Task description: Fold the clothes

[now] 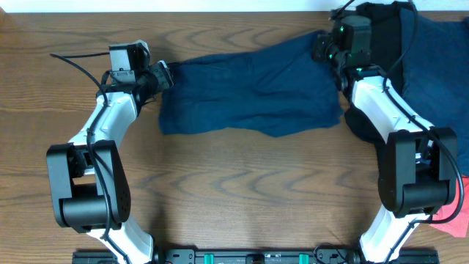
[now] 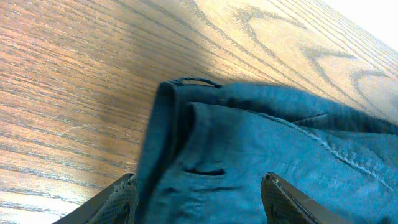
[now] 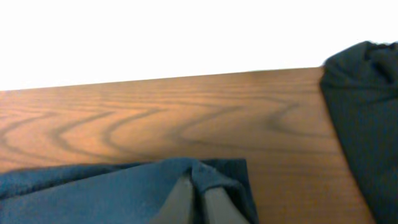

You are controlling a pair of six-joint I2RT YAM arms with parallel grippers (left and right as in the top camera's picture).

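Note:
The dark navy-blue shorts [image 1: 253, 88] lie spread across the far middle of the table, their far right corner held up. My left gripper [image 1: 163, 75] is at their left end, open, its fingers astride the waistband corner [image 2: 186, 149] with its buttonhole and belt loop. My right gripper [image 1: 327, 45] is at their far right corner, shut on a pinched fold of the navy cloth [image 3: 202, 171]. A black garment [image 1: 381, 29] and another navy garment [image 1: 440, 66] lie at the far right. A bit of coral-red cloth [image 1: 454, 213] shows at the right edge.
The wooden table [image 1: 242, 191] runs bare in front of the shorts. Its far edge [image 3: 186, 78] is close behind the right gripper. The black garment [image 3: 367, 124] lies just right of the right gripper.

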